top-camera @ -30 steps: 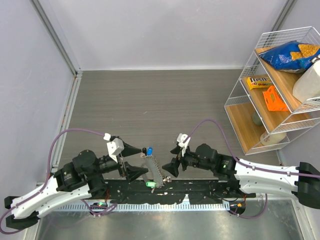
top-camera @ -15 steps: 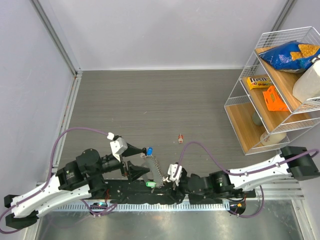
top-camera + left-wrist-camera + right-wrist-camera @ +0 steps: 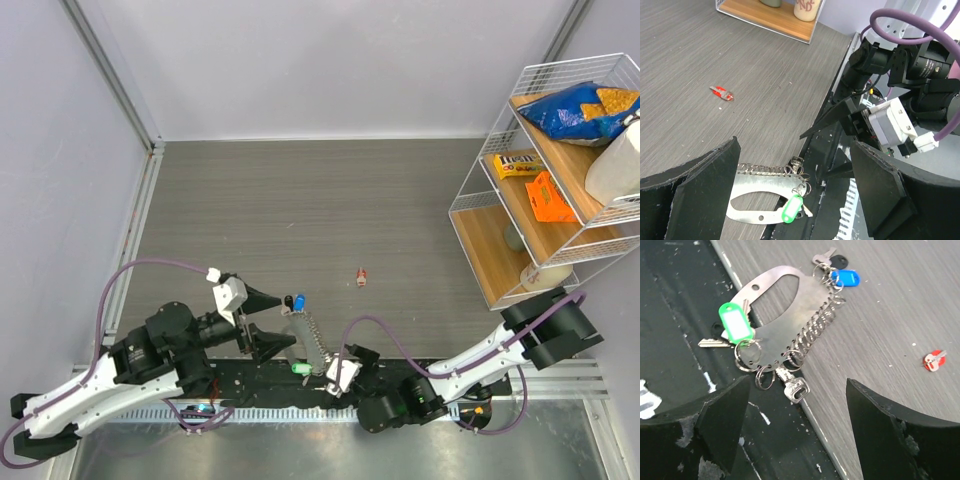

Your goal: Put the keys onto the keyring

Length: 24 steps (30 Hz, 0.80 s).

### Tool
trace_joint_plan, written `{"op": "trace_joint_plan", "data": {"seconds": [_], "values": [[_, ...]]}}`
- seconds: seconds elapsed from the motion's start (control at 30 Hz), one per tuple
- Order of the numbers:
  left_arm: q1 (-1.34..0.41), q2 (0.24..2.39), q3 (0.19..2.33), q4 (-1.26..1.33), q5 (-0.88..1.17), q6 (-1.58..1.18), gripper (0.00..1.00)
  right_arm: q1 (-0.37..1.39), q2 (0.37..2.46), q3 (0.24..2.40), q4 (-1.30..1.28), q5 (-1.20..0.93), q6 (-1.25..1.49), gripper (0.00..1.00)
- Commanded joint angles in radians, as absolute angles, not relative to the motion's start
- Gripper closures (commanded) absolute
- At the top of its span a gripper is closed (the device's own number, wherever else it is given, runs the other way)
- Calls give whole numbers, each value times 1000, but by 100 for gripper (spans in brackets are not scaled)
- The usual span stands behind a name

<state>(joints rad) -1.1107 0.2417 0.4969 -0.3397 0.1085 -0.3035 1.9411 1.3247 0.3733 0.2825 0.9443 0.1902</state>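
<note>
on table (image 3: 300, 200), keyring (image 3: 785, 315) at near edge, red key (image 3: 932, 360) well apart

Seen from overhead, the left arm (image 3: 100, 385) stretches from the 7 o'clock corner, and the left gripper (image 3: 288, 320) points toward 3 o'clock with its fingers spread wide and empty. The right arm (image 3: 480, 355) doubles back at its elbow (image 3: 550, 330) near 4 o'clock and lies low. The right gripper (image 3: 797, 385) is aimed toward 10 o'clock, jaws parted and holding nothing.

In the wire rack (image 3: 470, 205), a blue chip bag (image 3: 575, 106) lies on the top shelf, with a yellow candy pack (image 3: 517, 164) and an orange packet (image 3: 550, 198) on the shelf below.
</note>
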Motion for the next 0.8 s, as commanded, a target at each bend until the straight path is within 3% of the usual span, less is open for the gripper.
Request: {"op": "trace_joint_plan", "data": {"seconds": [0.0,0.4,0.77], "values": [[-1112,209,480,-276,98,-302,1,1948,1328,354,382,1089,201,17],[-1112,206,482,-270,101,-301,0,2005,1399,385,321,1031,316,22],[-1111,218,482,-268,104,-302,0,2011,1517,367,506,1057,276,23]]}}
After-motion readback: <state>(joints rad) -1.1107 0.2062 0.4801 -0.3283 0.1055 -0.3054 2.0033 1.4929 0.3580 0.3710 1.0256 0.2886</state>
